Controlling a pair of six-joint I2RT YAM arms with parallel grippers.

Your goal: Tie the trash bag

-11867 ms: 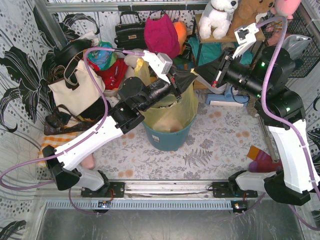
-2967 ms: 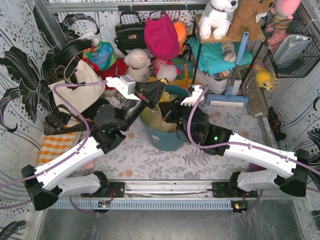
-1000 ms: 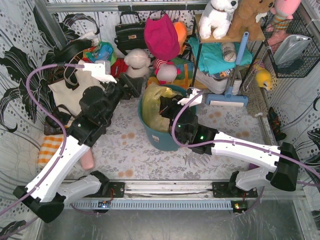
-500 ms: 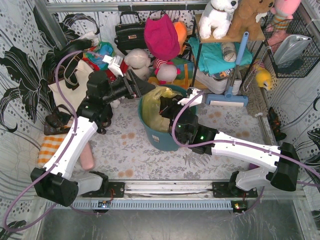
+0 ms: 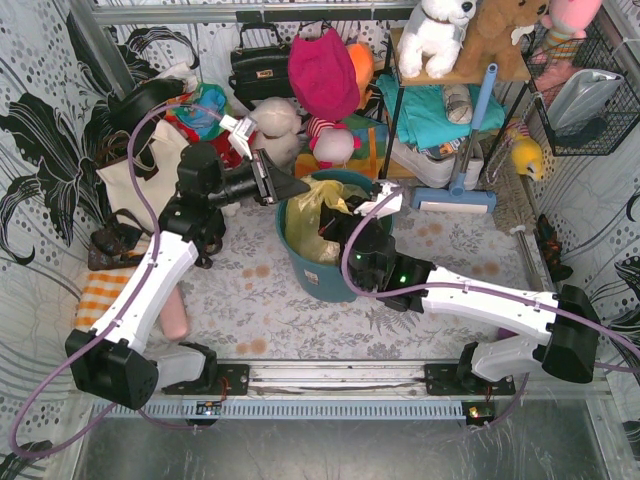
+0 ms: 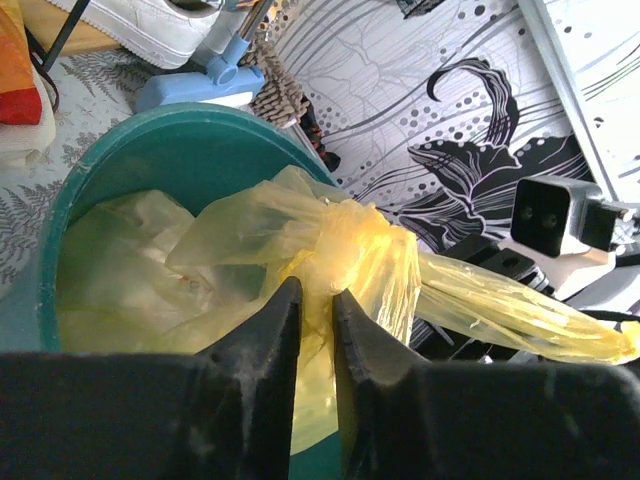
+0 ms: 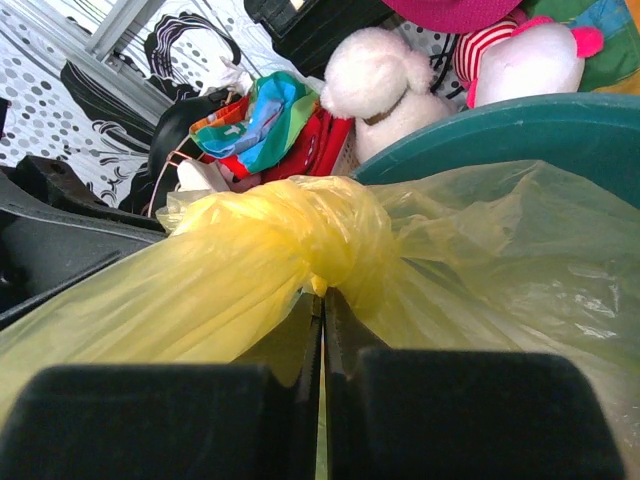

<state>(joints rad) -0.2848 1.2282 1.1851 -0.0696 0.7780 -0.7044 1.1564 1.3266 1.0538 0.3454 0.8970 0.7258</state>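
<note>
The trash bag [image 5: 305, 215], yellow-green and translucent, sits in the teal bin [image 5: 330, 282]; its top is gathered into a knot. In the left wrist view the knot [image 6: 355, 245] sits just beyond my left gripper [image 6: 315, 297], whose jaws stand narrowly apart with bag plastic pinched between them. A twisted tail [image 6: 510, 310] runs right. My left gripper [image 5: 298, 187] reaches the bag from the left. My right gripper [image 7: 322, 300] is shut on a nub of plastic right under the knot [image 7: 310, 235]; it is over the bin [image 5: 338, 218].
A cream tote bag [image 5: 150, 175] stands at the left. Plush toys [image 5: 275, 120], a black handbag [image 5: 260, 65] and a magenta hat [image 5: 322, 70] crowd the back. A blue-handled sweeper [image 5: 455, 195] lies right of the bin, under a shelf with toys.
My left arm has moved lower and to the left at the bin, and its gripper now grips the bag at the knot. The right arm has stayed at the bag, shifting slightly.
</note>
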